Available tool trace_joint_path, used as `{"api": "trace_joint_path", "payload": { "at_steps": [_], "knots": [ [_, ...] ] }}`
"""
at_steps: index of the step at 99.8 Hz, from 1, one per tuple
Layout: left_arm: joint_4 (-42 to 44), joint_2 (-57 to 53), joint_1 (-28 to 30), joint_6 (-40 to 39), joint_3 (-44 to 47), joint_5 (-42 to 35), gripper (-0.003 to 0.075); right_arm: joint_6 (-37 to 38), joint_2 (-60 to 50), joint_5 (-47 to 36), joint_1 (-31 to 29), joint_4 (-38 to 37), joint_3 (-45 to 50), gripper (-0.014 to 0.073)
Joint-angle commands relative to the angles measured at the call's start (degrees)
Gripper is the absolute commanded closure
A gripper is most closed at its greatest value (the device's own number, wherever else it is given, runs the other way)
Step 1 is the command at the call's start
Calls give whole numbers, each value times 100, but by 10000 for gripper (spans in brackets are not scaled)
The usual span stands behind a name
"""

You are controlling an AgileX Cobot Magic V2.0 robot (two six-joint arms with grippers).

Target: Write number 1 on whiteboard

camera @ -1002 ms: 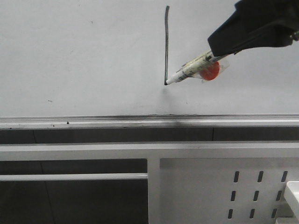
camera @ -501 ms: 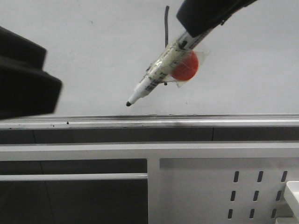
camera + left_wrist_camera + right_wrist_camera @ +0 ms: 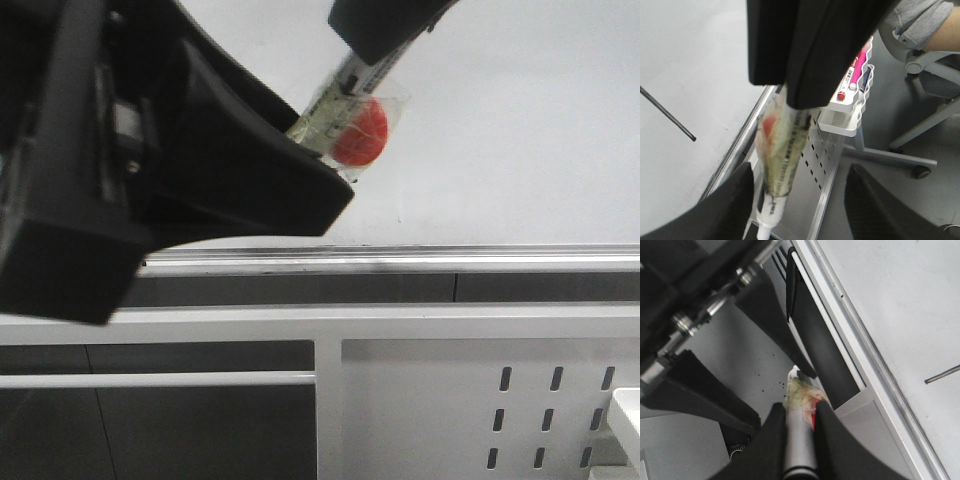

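Observation:
My right gripper point(image 3: 385, 25) comes in from the top and is shut on a marker pen point(image 3: 340, 100) wrapped in clear tape with a red blob. Its tip points down-left, off the whiteboard point(image 3: 520, 150). My left gripper point(image 3: 250, 170) fills the left of the front view and hides the pen's tip; the right one and the pen hide the number 1. In the left wrist view the pen point(image 3: 785, 155) hangs between the wide-open fingers point(image 3: 735, 200), nearer one of them. The stroke's end shows there point(image 3: 667, 117) and in the right wrist view point(image 3: 942, 374). There the right gripper point(image 3: 799, 410) clamps the pen's barrel point(image 3: 799, 445).
A silver tray rail point(image 3: 450, 260) runs along the board's lower edge. Below it is a white perforated frame panel point(image 3: 480, 400). A white holder with a pink pen point(image 3: 852, 85) hangs on the frame. A chair base point(image 3: 920, 155) and a person's arm point(image 3: 935, 25) are beyond.
The right gripper lifted the pen off the board and moved it left. The left gripper rose from the left and now sits around the pen's tip; the right one and the pen hide the stroke in the front view.

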Motion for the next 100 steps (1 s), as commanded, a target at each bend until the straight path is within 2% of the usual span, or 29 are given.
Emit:
{"api": "trace_joint_path", "payload": {
  "at_steps": [1, 18, 23, 33, 60, 67, 74, 79, 84, 89, 100],
  "knots": [
    [86, 9, -37, 10, -250, 41, 390, -61, -69, -251, 9, 13, -213, 664],
    [86, 34, -37, 10, -259, 164, 477, -61, -69, -251, 9, 13, -213, 664],
    [86, 34, -37, 10, -259, 257, 547, -61, -69, -251, 9, 13, -213, 664],
    [86, 34, -37, 10, -259, 324, 741, -61, -69, -251, 9, 13, -213, 664],
    [86, 34, -37, -62, -259, 368, 740, -61, -69, -305, 9, 79, -213, 650],
    [86, 34, -37, -101, -259, 455, 740, -61, -69, -305, 9, 79, -216, 564],
    [86, 34, -37, -236, -259, 494, 740, -61, -81, -329, 9, 55, -226, 383],
    [86, 34, -37, -398, -259, 498, 740, -61, -88, -389, -1, 41, -240, 214],
    [86, 34, -37, -568, -246, 550, 740, -61, -119, -423, -11, -32, -277, 106],
    [86, 34, -37, -783, -209, 711, 740, -51, -192, -482, -40, -81, -304, 69],
    [86, 34, -37, -1141, -56, 1333, 740, -37, -390, -542, -210, -193, -369, 116]
  ]
}}
